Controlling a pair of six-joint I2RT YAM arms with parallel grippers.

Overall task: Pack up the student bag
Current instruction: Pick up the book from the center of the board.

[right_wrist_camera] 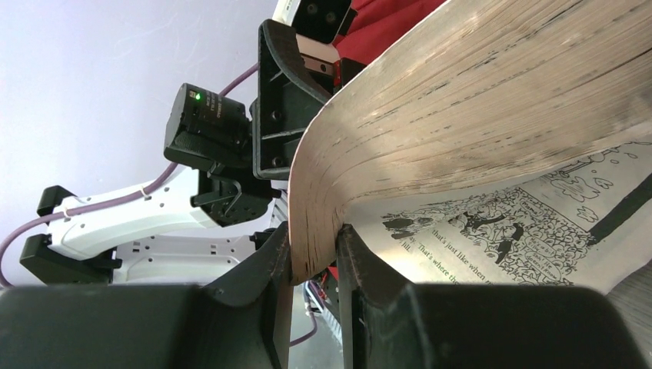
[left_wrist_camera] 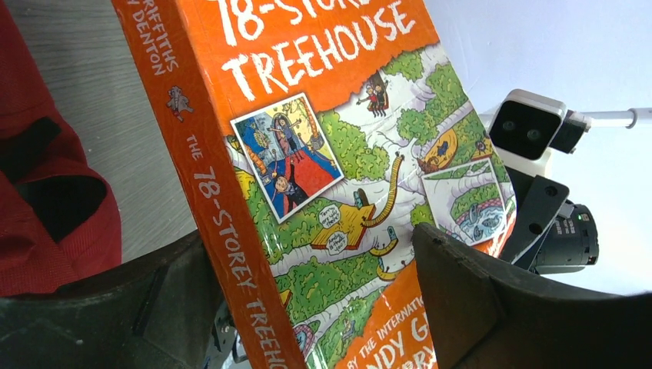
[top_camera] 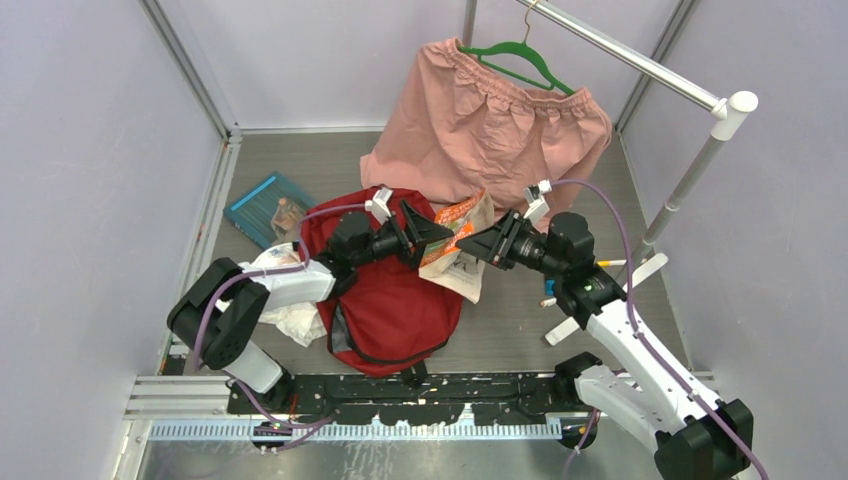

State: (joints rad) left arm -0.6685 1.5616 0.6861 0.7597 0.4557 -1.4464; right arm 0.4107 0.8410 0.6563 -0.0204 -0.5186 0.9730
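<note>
An orange paperback, "The 78-Storey Treehouse" (top_camera: 455, 235), hangs in the air over the right edge of the student bag (top_camera: 390, 300), a big red backpack lying on the table. My right gripper (top_camera: 478, 245) is shut on a thick wad of the book's pages (right_wrist_camera: 477, 100), and the pages bend upward from the jaws (right_wrist_camera: 314, 246). My left gripper (top_camera: 425, 240) stands open, its fingers wide on either side of the book's spine end (left_wrist_camera: 330, 177). One finger is behind the spine, the other (left_wrist_camera: 461, 292) is in front of the cover's lower corner. Red bag fabric (left_wrist_camera: 46, 192) shows at the left.
Pink shorts (top_camera: 490, 120) on a green hanger hang from a rail (top_camera: 640, 60) at the back. A teal book (top_camera: 270, 207) lies at the back left. A white plastic bag (top_camera: 290, 315) is crumpled left of the backpack, under my left arm.
</note>
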